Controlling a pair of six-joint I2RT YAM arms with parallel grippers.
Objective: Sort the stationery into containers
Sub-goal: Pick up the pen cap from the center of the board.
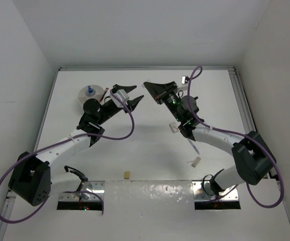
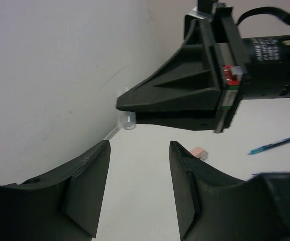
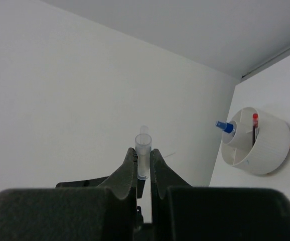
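The container is a round white bowl at the back left, also seen in the right wrist view. A blue-capped bottle and a red-topped pen stand inside it. My right gripper hangs above the table, shut on a small clear tube. Just to its left, tip to tip, my left gripper is open with nothing between its fingers. On the table beyond it lie a pink eraser and a blue pen.
A white block and a pen lie under the right arm. Another white block sits nearer the front, and a tan block at the front middle. White walls enclose the table.
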